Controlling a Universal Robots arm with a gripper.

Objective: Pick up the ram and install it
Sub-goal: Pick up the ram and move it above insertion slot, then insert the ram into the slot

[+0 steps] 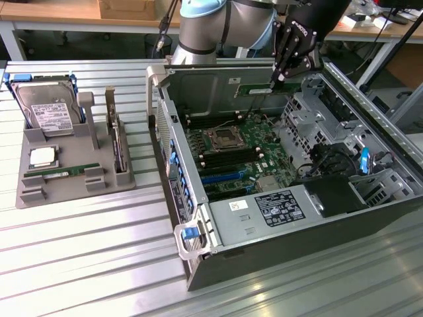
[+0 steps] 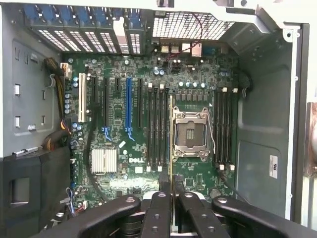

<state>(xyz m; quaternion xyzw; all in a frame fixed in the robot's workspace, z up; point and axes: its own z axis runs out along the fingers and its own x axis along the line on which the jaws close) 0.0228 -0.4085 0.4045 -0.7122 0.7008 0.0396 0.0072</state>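
Exterior view: a ribbed metal table (image 1: 79, 257) carries an open computer case (image 1: 370, 221) lying on its side, reaching from the table's middle toward the edge on the exterior view's right. Its motherboard (image 1: 231, 148) faces up, with the processor socket (image 1: 220, 139) near the board's middle. The arm comes in over the far edge of the case. The gripper (image 1: 280, 78) is closed narrow on the ram (image 1: 261, 88), which hangs level and edge-down above the far part of the board, close to the case's far wall and clear of the slots. Near the table's edge on the exterior view's left sits a grey fixture tray (image 1: 39, 195). It holds a hard drive (image 1: 46, 109) at its far end, a loose processor chip (image 1: 43, 156), a second memory stick (image 1: 63, 173) standing on edge in its holders, and an expansion card (image 1: 117, 145) standing on edge. Behind the table runs a wooden-topped workbench (image 1: 53, 13) with cables hanging by it.

Wrist view: the black fingers (image 2: 159, 208) pinch the ram (image 2: 171, 139), seen edge-on as a thin line. It lies over the gap between a bank of black memory slots (image 2: 156, 129) and the processor socket (image 2: 190, 134). A silver heat sink (image 2: 104, 160) and a blue card slot (image 2: 129, 106) sit farther across the board.
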